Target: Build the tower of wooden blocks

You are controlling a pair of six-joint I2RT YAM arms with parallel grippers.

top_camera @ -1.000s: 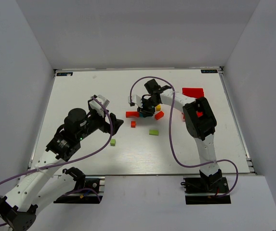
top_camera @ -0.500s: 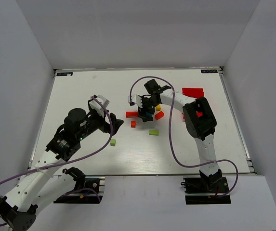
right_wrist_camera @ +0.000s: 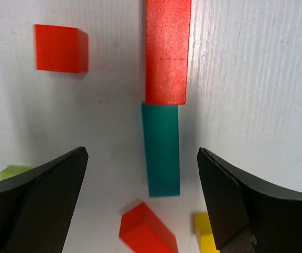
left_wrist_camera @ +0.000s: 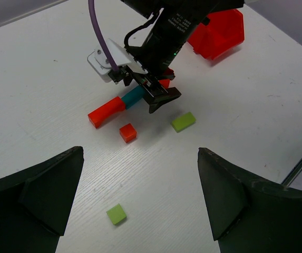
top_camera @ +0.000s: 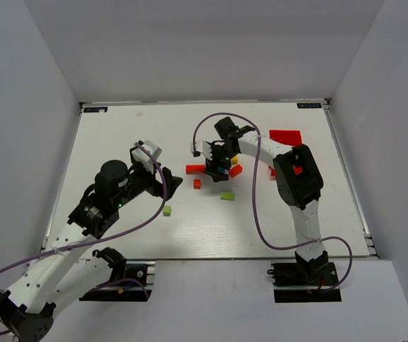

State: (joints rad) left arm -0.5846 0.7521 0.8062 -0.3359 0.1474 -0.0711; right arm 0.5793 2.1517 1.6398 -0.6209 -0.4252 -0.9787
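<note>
The white table (top_camera: 118, 135) is hemmed by grey walls at 9, 12 and 3 o'clock, its raised rim running along all three; the broadest bare stretch lies toward 9 and 10 o'clock of the blocks. A red tray (top_camera: 285, 135) sits near the far rim at 2 o'clock. The left gripper (left_wrist_camera: 140, 174) hovers at 8 o'clock of the pieces, claw spread wide and holding nothing. The right gripper (right_wrist_camera: 142, 158) hangs just over the middle of the table, claw also wide, one finger on each side of the teal bar (right_wrist_camera: 161, 150) and apart from it.

The tower is only a flat base line: a red bar (right_wrist_camera: 166, 50) and the teal bar lie end to end, touching, with their long axis running roughly 9 to 3 o'clock in the top view. Loose around them are a red block (top_camera: 236, 170) and a yellow piece (top_camera: 233, 160) at 3 o'clock, a flat green block (top_camera: 227, 195) at 5, a red cube (top_camera: 197, 184) at 6 and a green cube (top_camera: 166, 210) at 7
</note>
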